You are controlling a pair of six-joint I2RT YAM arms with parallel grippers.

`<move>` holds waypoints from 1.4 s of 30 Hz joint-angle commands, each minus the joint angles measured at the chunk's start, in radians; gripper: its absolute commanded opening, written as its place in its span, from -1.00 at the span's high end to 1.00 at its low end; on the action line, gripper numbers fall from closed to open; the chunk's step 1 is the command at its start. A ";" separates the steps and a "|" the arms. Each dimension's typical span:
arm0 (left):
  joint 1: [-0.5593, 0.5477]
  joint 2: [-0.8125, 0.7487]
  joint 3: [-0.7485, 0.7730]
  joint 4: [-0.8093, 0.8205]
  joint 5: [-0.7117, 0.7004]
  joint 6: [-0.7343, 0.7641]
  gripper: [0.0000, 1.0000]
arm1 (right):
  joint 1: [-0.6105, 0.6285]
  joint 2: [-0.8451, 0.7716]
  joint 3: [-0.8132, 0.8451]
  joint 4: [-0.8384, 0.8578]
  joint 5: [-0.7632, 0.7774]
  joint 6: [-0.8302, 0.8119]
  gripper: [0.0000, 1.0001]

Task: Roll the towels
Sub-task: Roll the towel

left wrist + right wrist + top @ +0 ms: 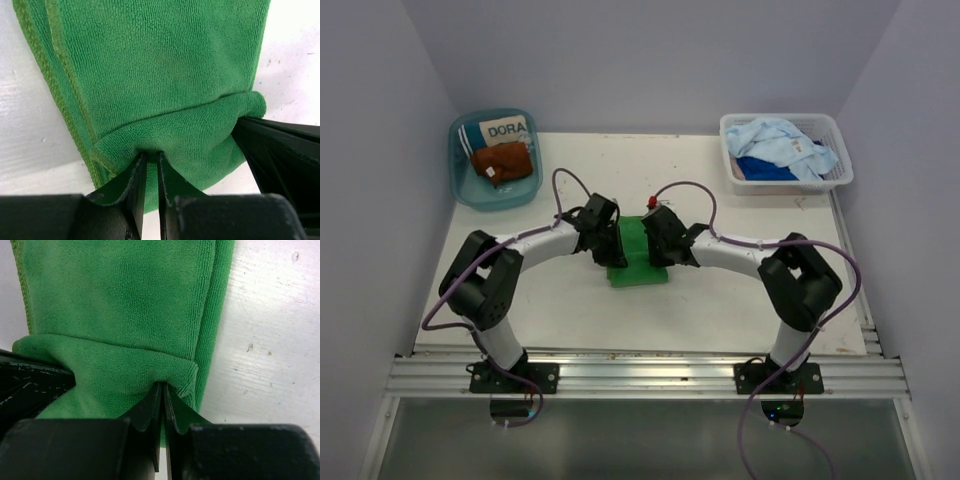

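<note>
The green towel in the middle of the desk is pinched at its folded edge by the left claw and the right claw, both nearly closed. If they are moved unevenly, a skewed, loose roll could be made

With the green towel as centre, the left gripper blocks 9 o'clock and the right gripper blocks 3 o'clock, both touching it. Bare table lies open at 12 and 6. The blue basin stands at 10 and the white basket at 2, both well apart.
</note>
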 commanded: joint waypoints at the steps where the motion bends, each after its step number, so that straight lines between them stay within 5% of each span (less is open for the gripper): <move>1: 0.013 0.033 0.051 0.006 -0.018 0.027 0.65 | 0.003 -0.014 -0.054 0.035 -0.036 0.008 0.86; 12: 0.016 0.060 0.108 -0.008 -0.013 0.050 0.65 | 0.208 -0.152 -0.172 0.050 -0.082 0.172 0.93; 19: 0.016 0.050 0.163 -0.043 0.000 0.080 0.64 | 0.218 -0.230 -0.131 -0.027 0.021 0.134 0.88; 27: 0.018 -0.053 0.244 -0.140 -0.024 0.126 0.55 | 0.260 -0.243 -0.008 -0.120 0.042 0.010 0.42; 34: 0.101 -0.113 0.226 -0.181 -0.050 0.123 0.54 | 0.366 -0.094 0.152 -0.243 0.189 -0.157 -0.06; 42: 0.191 -0.168 0.140 -0.178 -0.061 0.109 0.54 | 0.386 0.044 0.203 -0.232 0.194 -0.222 -0.18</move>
